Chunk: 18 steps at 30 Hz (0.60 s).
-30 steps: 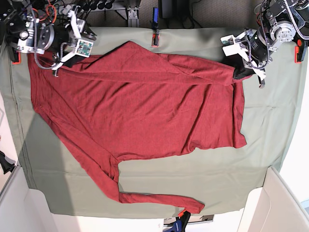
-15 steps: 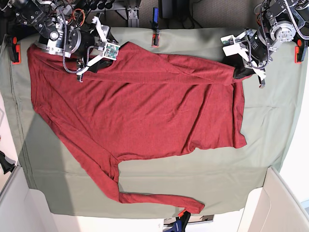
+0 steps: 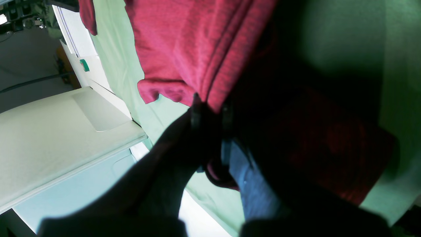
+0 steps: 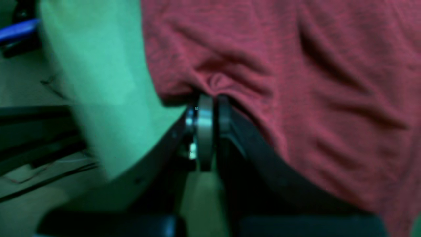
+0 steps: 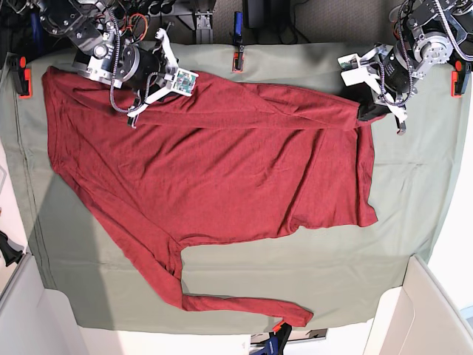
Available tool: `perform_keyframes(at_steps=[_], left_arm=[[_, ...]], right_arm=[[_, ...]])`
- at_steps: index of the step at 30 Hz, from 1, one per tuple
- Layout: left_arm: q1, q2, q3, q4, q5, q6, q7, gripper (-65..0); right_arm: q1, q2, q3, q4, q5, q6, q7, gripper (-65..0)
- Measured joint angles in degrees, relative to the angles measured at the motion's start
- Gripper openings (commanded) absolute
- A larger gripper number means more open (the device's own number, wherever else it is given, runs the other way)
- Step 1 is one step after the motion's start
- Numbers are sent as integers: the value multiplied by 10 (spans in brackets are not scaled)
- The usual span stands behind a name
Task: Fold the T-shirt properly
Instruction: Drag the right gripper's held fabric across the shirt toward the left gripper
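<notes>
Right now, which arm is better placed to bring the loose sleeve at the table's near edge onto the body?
Right: its jaws are shut on the T-shirt on that sleeve's side; left gripper pins the far end.

The base view looks straight down from well above the table cloth point(image 5: 414, 185), taking in the whole T-shirt point(image 5: 222, 177) and both arms at the far edge. The left wrist view sits very close behind the left gripper point(image 3: 210, 108), looking along its dark fingers at red fabric, green cloth and a white bin point(image 3: 49, 138) beyond. The right wrist view is equally close behind the right gripper point(image 4: 210, 102), blurred, facing the shirt's upper edge. All three views share the shirt and the green cloth.
</notes>
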<state>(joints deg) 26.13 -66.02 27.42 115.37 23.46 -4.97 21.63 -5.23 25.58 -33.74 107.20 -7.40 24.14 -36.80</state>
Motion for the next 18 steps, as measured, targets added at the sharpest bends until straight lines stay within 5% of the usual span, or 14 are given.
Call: perform_keyframes(at_steps=[9, 14, 18], left_arm=[[0, 0, 0, 1, 24, 21, 25, -650], [-1, 0, 0, 1, 17, -8, 6, -538], [-3, 0, 0, 1, 14, -19, -7, -514]], right_arm=[[34, -17, 46, -6, 4, -12, 1, -650], [54, -23, 59, -41, 6, -12, 6, -650], [69, -23, 59, -78, 10, -12, 12, -624]])
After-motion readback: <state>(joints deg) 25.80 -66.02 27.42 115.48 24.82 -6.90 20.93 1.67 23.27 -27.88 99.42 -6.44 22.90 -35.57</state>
